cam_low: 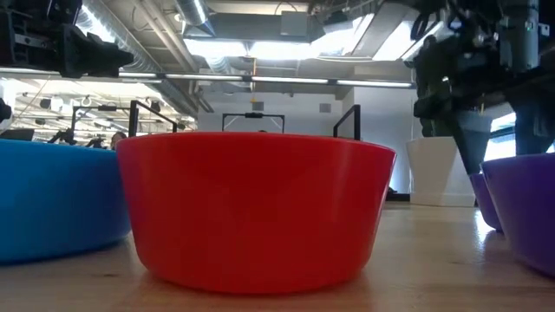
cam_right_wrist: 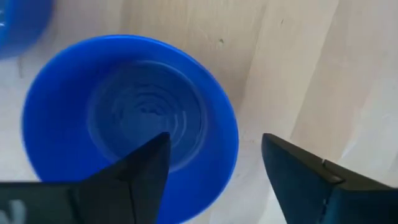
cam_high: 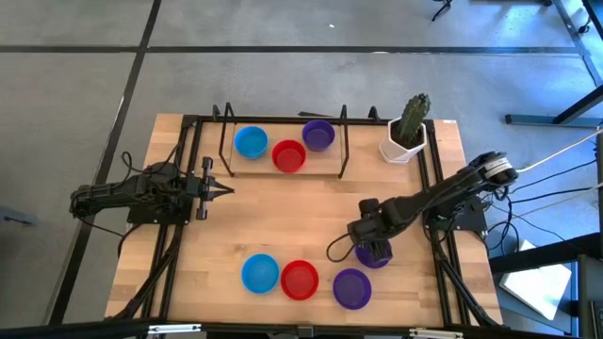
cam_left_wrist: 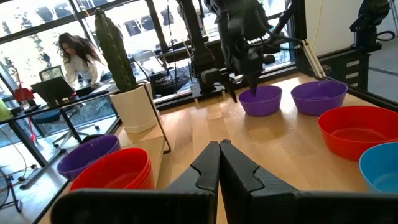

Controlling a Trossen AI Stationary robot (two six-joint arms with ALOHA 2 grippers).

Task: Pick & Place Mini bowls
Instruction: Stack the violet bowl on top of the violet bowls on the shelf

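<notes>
At the table's near edge a blue bowl (cam_high: 260,273), a red bowl (cam_high: 300,280) and a purple bowl (cam_high: 351,288) stand in a row, each close beside the next. Just behind the purple one, toward the right side, a second purple bowl (cam_left_wrist: 261,102) stands upright on the wood, and the right gripper (cam_right_wrist: 214,149) is directly over it. Its claw is released: the jaws stand wide apart, one finger down inside the bowl, the other outside the wall, so they straddle the rim without pinching it. The step in hand, I judge, is the hand-over point at this bowl, either a grasp about to close or a set-down just finished; the pictures alone do not say which. If it is a grasp, the jaws must close on the thin wall squarely so the light bowl does not tip or skid; if a set-down, the arm must lift straight up to clear the rim. The right arm reaches in from the right edge, elbow bent, wrist pointing down. The left gripper (cam_high: 226,191) waits at mid-table on the left, level, clenched on nothing. Farthest off, a rack (cam_high: 283,175) frames a far blue bowl (cam_high: 251,141), a far red bowl (cam_high: 288,155) and a far purple bowl (cam_high: 318,135), with a cactus pot (cam_high: 405,143) to the rack's right.
</notes>
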